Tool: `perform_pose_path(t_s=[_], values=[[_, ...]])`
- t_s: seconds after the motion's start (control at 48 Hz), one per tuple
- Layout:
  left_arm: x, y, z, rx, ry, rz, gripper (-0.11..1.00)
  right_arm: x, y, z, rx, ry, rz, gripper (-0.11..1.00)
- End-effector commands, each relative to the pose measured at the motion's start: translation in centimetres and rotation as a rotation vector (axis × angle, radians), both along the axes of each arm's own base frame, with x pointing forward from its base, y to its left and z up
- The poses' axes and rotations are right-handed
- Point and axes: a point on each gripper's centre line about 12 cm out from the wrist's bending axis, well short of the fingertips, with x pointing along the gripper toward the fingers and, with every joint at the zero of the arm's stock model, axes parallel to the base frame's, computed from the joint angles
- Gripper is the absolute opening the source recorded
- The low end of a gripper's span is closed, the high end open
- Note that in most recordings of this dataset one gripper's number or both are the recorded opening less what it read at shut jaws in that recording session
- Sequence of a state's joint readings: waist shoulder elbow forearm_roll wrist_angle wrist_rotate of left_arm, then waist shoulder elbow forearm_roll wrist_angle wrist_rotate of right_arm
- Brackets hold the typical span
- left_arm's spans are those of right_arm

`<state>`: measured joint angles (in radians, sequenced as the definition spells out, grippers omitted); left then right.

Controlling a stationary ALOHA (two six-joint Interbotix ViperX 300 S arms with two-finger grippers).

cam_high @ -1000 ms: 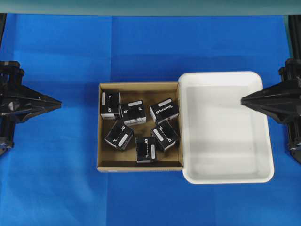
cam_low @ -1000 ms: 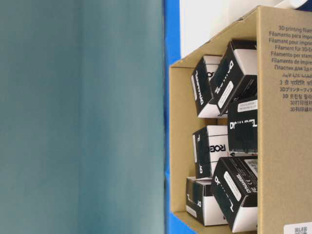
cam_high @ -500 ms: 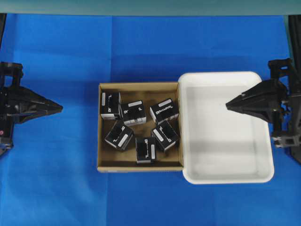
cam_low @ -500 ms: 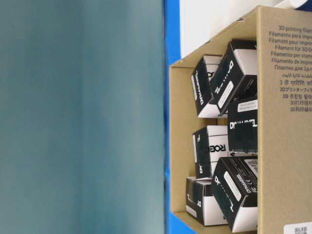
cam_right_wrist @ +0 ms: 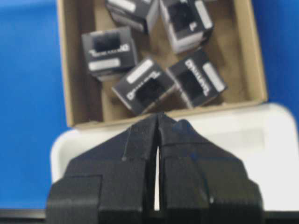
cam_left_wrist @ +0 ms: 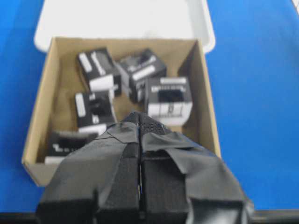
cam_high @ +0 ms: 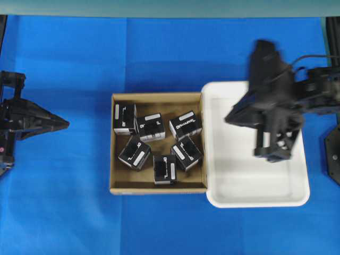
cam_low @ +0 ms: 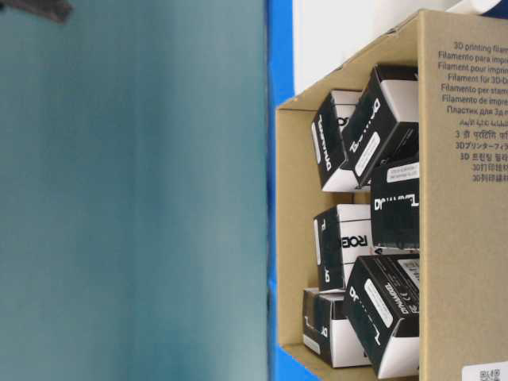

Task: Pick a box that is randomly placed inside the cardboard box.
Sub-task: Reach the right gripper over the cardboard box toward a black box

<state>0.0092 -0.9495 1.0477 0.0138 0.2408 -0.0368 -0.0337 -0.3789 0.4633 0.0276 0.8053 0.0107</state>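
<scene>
Several small black boxes, among them box (cam_high: 185, 125), box (cam_left_wrist: 168, 98) and box (cam_right_wrist: 142, 87), lie loose at odd angles inside the brown cardboard box (cam_high: 157, 187). My right gripper (cam_high: 228, 118) is shut and empty. It hangs blurred over the left part of the white tray, its tip pointing at the cardboard box's right wall. In the right wrist view the gripper (cam_right_wrist: 158, 116) shows its jaws pressed together above the tray's rim. Well to the left over the blue cloth, my left gripper (cam_high: 66, 124) is shut with nothing in it, and in its wrist view the gripper (cam_left_wrist: 136, 116) points at the cardboard box (cam_left_wrist: 42, 93).
A white rounded plastic tray (cam_high: 255, 199) abuts the cardboard box's right wall and holds nothing. Blue cloth covers the table all round. The table-level view shows the cardboard box (cam_low: 460, 238) from close by, with black boxes (cam_low: 381, 119) inside.
My right arm has swung in from the right edge, leftward over the white tray toward the cardboard box, jaws still shut. The left arm has dipped and turned a little, and the black boxes have not moved.
</scene>
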Motion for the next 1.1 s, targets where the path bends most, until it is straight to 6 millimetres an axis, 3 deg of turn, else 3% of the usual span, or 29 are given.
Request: perform_pose_path(t_s=[0.0, 0.229, 0.604, 1.083], values=[[0.1, 0.0, 1.1, 0.000, -0.009, 0.002, -0.07, 1.8, 0.0, 0.3, -0.035, 0.041, 0.048, 0.02], [-0.2, 0.0, 1.4, -0.001, -0.014, 0.003, -0.07, 6.4, -0.6, 0.1, -0.140, 0.106, 0.189, 0.02], [-1.2, 0.0, 1.7, -0.045, 0.001, 0.020, -0.07, 13.7, -0.8, -3.1, -0.242, 0.146, 0.391, 0.02], [-2.0, 0.0, 2.0, -0.045, 0.008, 0.021, -0.07, 17.6, -0.1, -7.3, -0.292, 0.276, 0.612, 0.02]])
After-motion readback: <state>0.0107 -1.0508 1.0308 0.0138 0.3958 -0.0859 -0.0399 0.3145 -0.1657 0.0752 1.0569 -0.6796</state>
